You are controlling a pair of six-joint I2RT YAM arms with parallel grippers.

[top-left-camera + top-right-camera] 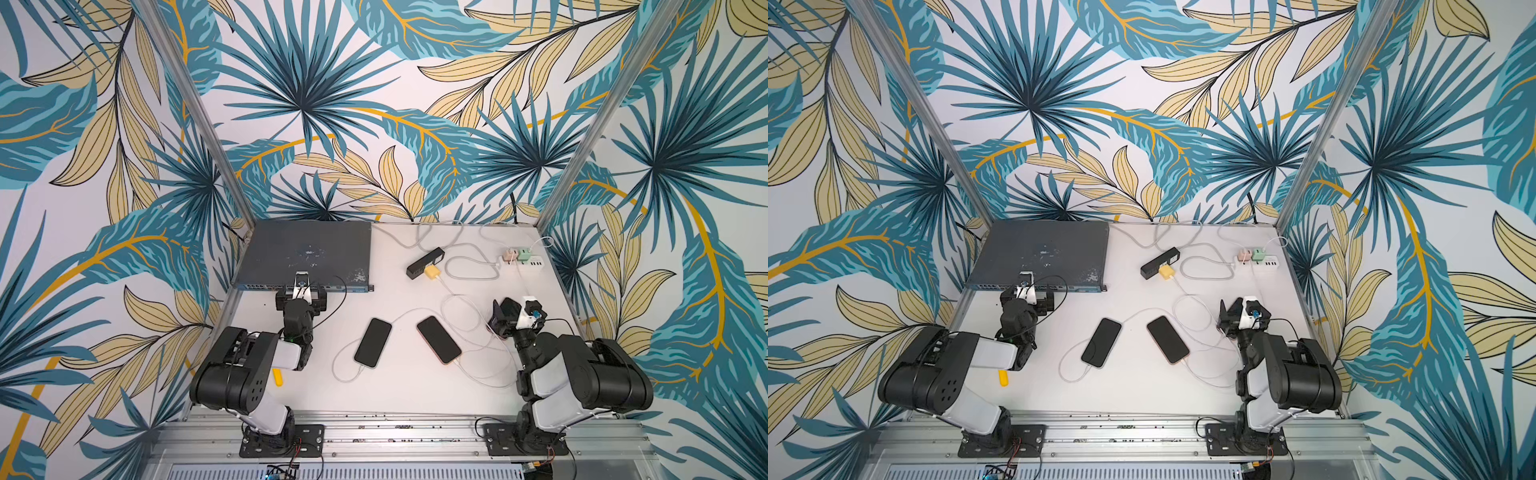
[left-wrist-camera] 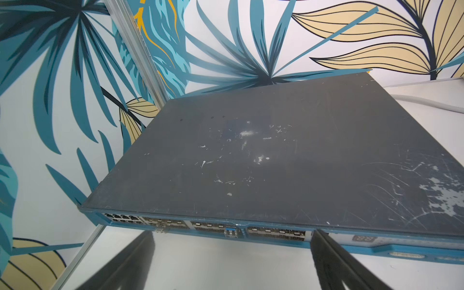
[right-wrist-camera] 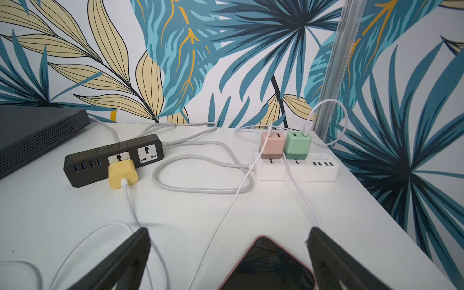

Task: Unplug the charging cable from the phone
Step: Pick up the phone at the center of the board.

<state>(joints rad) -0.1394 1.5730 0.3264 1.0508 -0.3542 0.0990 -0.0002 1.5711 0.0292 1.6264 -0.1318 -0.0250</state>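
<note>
1. Three phones show. In both top views the black phone and the rose-edged phone lie between the arms. Each has a white plug at its near end: the black phone's plug and the rose-edged phone's plug. The pink-cased phone shows in the right wrist view, directly under that gripper.
2. Right gripper: jaws spread wide, empty, a finger on either side of the pink-cased phone's end. We can't tell if they touch it.
3. Left gripper: also spread wide and empty. It faces the network switch, well apart from every phone.
4. Step, as we judge it: approach only. No plug is gripped, and both visible plugs look seated.
5. Next move, in our judgement: settle on one phone, prob. the pink-cased one since it's nearest. One gripper pins the body, the other pinches the plug housing (not the cord) and pulls straight along the phone's long axis.
6. Hidden or unclear:
   - The pink-cased phone's port end is cut off in the wrist view and covered by the right arm from above, so we can't tell if it's plugged in.
   - The white cords loop and cross, so it's hard to trace which of the yellow charger, pink charger or green charger feeds which phone.
   - Both plugs are tiny from above.
</note>
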